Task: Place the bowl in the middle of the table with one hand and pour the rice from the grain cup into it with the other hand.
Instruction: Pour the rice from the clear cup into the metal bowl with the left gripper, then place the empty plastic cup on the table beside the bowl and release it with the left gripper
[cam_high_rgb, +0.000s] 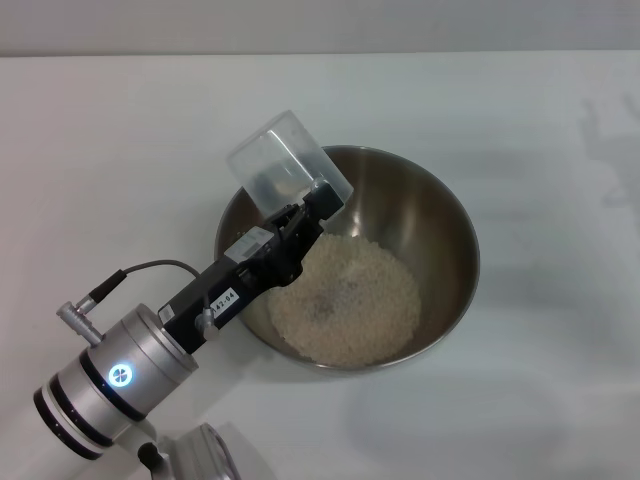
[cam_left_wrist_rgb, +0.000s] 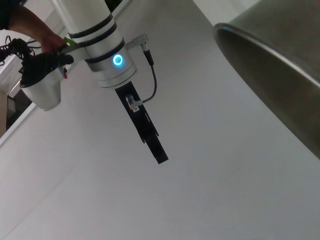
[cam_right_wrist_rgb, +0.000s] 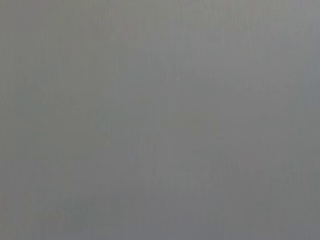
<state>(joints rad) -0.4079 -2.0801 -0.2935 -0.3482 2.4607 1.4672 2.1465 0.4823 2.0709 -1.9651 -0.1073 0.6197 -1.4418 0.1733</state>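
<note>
Grain cup (cam_high_rgb: 288, 166), light thin plastic, is held inverted over the bowl's (cam_high_rgb: 445, 215) far-left rim, clamped at its wall by the left gripper (cam_high_rgb: 310, 205); rice (cam_high_rgb: 348, 298) lies in the bowl, mid-table. Right gripper is seen in the left wrist view.

The rice (cam_high_rgb: 347, 299) lies in the bowl (cam_high_rgb: 440, 215) on the table (cam_high_rgb: 110, 150), the grain cup (cam_high_rgb: 285, 165) tipped above its far-left rim.

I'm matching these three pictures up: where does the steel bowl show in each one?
Head view: the bowl sits centre, holding rice.
Left wrist view: only its outer wall and rim, at the upper right.
Right wrist view: not in it; plain grey.
Shared landmark: the white table, also in the left wrist view.
</note>
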